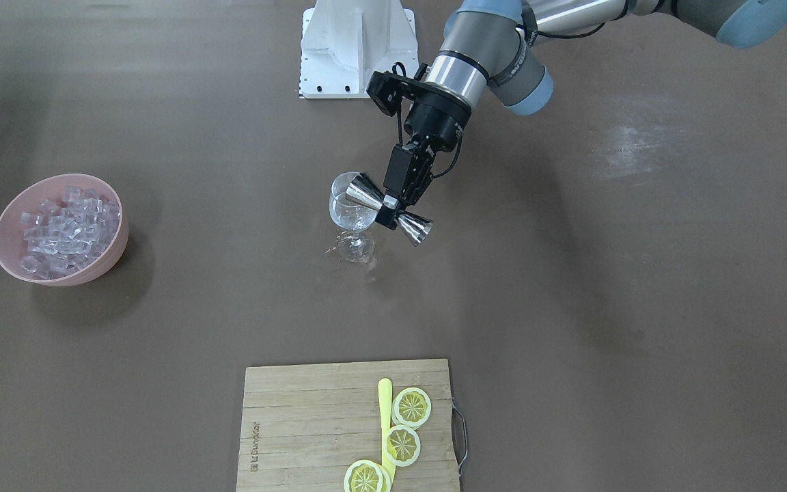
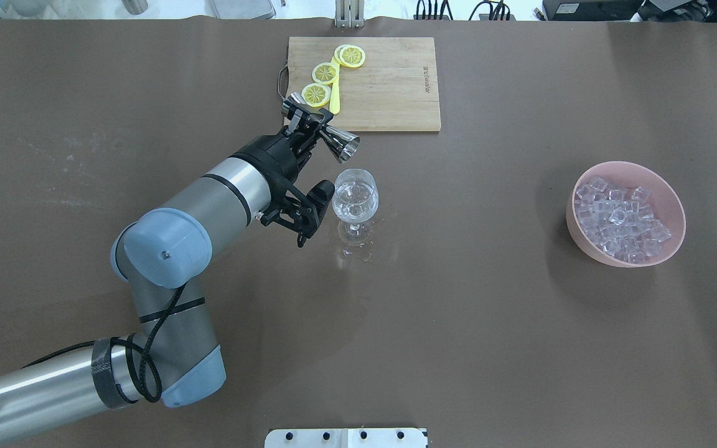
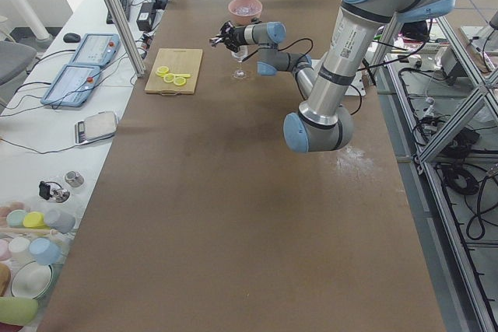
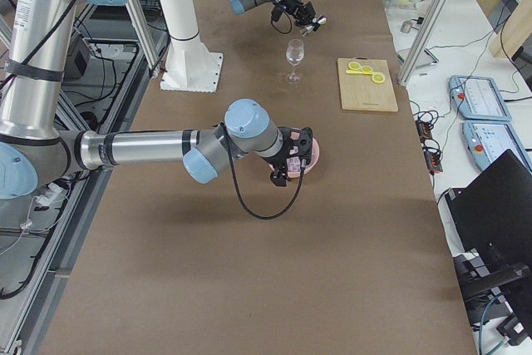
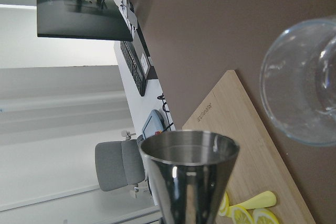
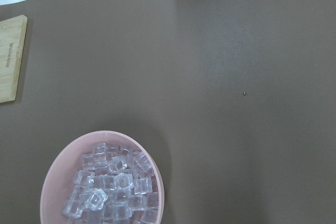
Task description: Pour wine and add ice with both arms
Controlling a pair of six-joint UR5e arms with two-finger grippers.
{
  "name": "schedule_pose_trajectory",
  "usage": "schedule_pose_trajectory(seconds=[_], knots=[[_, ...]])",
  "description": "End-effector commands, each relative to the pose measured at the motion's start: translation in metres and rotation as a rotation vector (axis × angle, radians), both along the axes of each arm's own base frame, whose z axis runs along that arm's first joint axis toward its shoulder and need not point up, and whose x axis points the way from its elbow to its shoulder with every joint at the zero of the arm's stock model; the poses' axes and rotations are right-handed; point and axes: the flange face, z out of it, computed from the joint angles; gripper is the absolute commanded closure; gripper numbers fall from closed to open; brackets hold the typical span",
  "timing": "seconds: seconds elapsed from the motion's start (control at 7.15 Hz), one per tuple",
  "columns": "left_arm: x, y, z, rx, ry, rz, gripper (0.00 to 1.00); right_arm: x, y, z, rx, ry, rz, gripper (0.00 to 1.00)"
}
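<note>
Left gripper (image 1: 389, 205): clamped on the waist of the steel jigger (image 1: 366, 193), held on its side with one mouth over the rim of the wine glass (image 1: 351, 217).
Wine glass: upright, mid-table, well in from every edge.
Wine: not to be made out for certain; a faint glint low in the glass, no stream visible from the jigger.
Ice (image 1: 62, 229): all heaped in the pink bowl (image 1: 115, 249), toward the table edge on the robot's right; none in the glass.
Right gripper (image 4: 287, 165): near the pink bowl, seen only in the side view; wide or narrow, impossible to tell.
Cutting board (image 1: 311, 424): at the operators' edge, with lemon slices (image 1: 412, 407) on it, well apart from both arms.
Done so far: jigger in hand, brought to the glass and tipped; judged mid-pour or at its very end.
Remaining: righting and setting down the jigger, then getting ice from bowl to glass, likely the right arm's part; not yet begun, to judge by the bare glass.
</note>
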Motion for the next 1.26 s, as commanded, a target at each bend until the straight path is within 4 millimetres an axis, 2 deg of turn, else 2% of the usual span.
schedule_pose_trajectory(seconds=[0.0, 0.14, 0.28, 0.42, 0.56, 0.7, 0.84, 0.98, 1.12], knots=[[-0.009, 0.006, -0.016, 0.006, 0.056, -0.007, 1.00, 0.000, -0.001, -0.001, -0.001, -0.001, 0.002, 0.00], [-0.016, 0.006, -0.018, -0.048, 0.137, -0.008, 1.00, 0.000, -0.002, -0.001, 0.001, -0.001, 0.002, 0.00], [-0.036, -0.019, -0.006, -0.119, 0.198, -0.052, 1.00, 0.000, -0.002, -0.001, -0.001, 0.002, 0.004, 0.00], [-0.044, -0.021, -0.004, -0.166, 0.285, -0.058, 1.00, 0.000, -0.006, -0.004, 0.004, 0.001, 0.004, 0.00], [-0.058, -0.036, 0.028, -0.308, 0.402, -0.084, 1.00, 0.000, -0.009, -0.006, 0.007, 0.002, 0.006, 0.00], [-0.073, -0.051, 0.047, -0.397, 0.491, -0.119, 1.00, -0.001, -0.015, -0.009, 0.000, -0.004, 0.017, 0.00], [-0.081, -0.053, 0.082, -0.557, 0.644, -0.118, 1.00, -0.005, -0.016, -0.011, -0.005, -0.007, 0.014, 0.00], [-0.086, -0.052, 0.095, -0.702, 0.813, -0.074, 1.00, -0.011, -0.018, -0.011, -0.005, -0.003, 0.002, 0.00], [-0.096, -0.058, 0.095, -0.832, 1.010, -0.049, 1.00, -0.021, -0.023, -0.014, -0.009, 0.007, -0.015, 0.00]])
